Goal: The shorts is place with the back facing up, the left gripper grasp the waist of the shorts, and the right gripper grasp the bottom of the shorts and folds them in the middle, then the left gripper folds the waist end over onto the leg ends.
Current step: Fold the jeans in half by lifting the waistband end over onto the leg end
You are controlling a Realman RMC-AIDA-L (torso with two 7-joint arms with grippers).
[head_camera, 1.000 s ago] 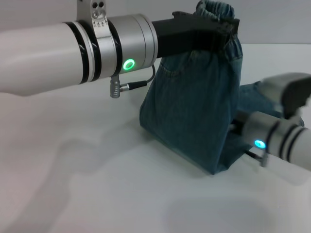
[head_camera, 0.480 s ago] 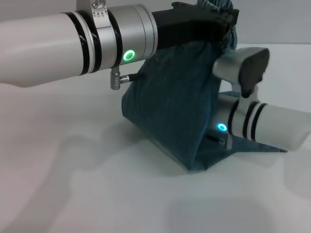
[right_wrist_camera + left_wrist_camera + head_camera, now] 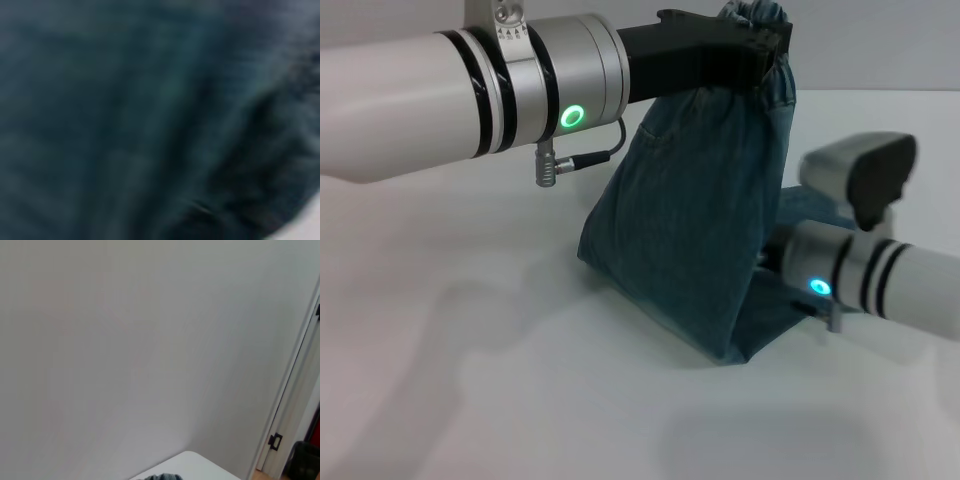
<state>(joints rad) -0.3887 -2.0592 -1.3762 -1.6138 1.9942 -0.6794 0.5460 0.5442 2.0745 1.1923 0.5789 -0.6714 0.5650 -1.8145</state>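
Observation:
The blue denim shorts hang from their gathered waist, which my left gripper holds shut high above the white table. The fabric drapes down into a fold resting on the table, with the leg end lying flat toward the right. My right arm's wrist sits low on the right, and its gripper is tucked behind the hanging cloth and hidden. Dark denim fills the right wrist view. A sliver of denim shows in the left wrist view.
Bare white tabletop surrounds the shorts. The left wrist view looks at a plain wall, a table corner and a door frame off to the side.
The right arm swung in toward the shorts and has since drawn back to the right. The hanging fabric swayed with it; the left gripper keeps the waist raised.

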